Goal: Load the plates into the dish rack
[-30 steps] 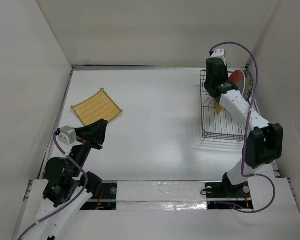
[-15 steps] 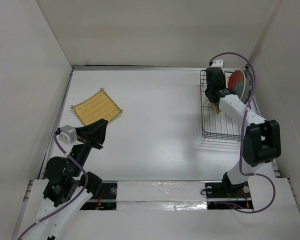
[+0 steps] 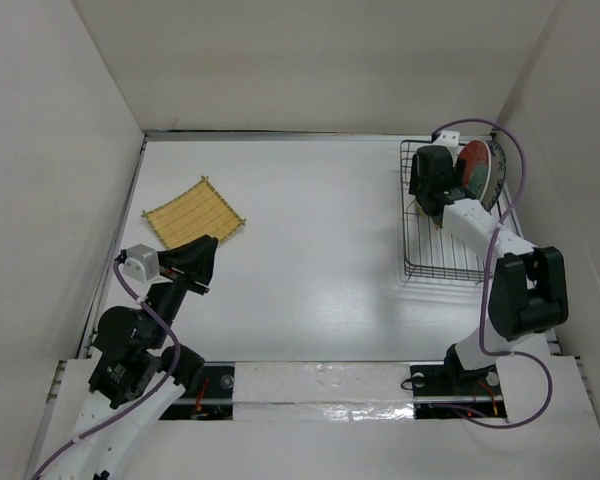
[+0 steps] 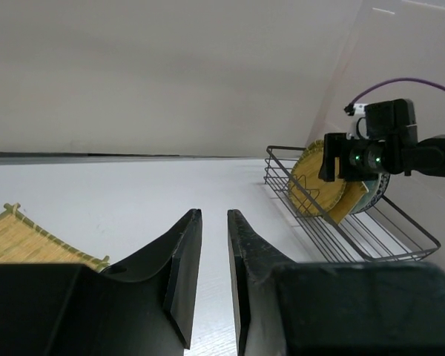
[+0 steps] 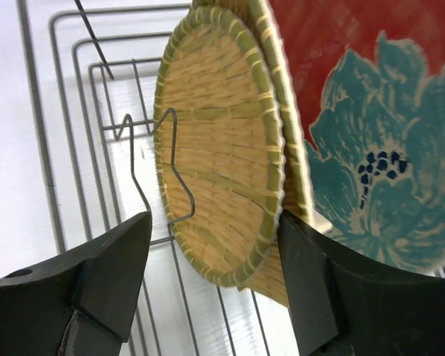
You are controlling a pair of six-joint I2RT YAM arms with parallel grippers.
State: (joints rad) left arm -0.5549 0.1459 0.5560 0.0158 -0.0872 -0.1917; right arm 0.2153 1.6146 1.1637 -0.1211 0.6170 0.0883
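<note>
The white table (image 3: 320, 250) carries everything. Beneath the right pincer (image 5: 208, 289) sits the dish rack (image 3: 445, 240), wire prongs upright. Just ahead of that pincer's spread, empty jaws stands the round bamboo plate (image 5: 219, 178), leaning on a square bamboo plate behind it. Far side: another square bamboo plate (image 3: 193, 214) lies flat just beyond the left pincer (image 4: 211, 245), jaws nearly together, gripping nothing.

From overhead, my bases sit bottom-frame. My left wrist looks low across the table; my right wrist looks close-up; all show the dish rack (image 3: 448, 215).
</note>
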